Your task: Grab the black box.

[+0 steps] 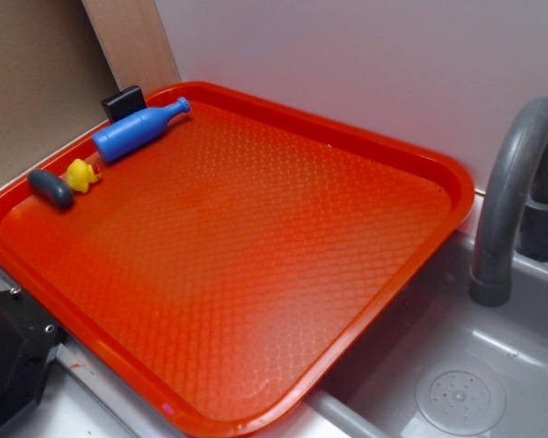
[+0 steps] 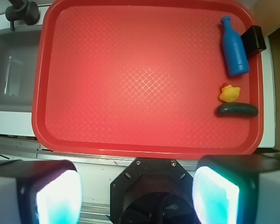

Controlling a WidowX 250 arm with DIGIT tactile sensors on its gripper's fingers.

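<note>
The black box (image 1: 123,102) rests on the far left rim of the red tray (image 1: 411,274), just behind the blue bottle (image 1: 137,130). In the wrist view the black box (image 2: 253,40) sits at the tray's upper right edge, beside the blue bottle (image 2: 234,47). My gripper (image 2: 136,196) hangs high over the near edge of the tray (image 2: 42,70), far from the box, open with nothing between its fingers. The gripper itself does not show in the exterior view.
A yellow rubber duck (image 1: 82,174) and a dark grey capsule (image 1: 50,188) lie on the tray near the bottle. A grey sink basin (image 1: 457,383) with a curved faucet (image 1: 507,201) sits to the right. The robot base (image 2: 151,191) is below the gripper.
</note>
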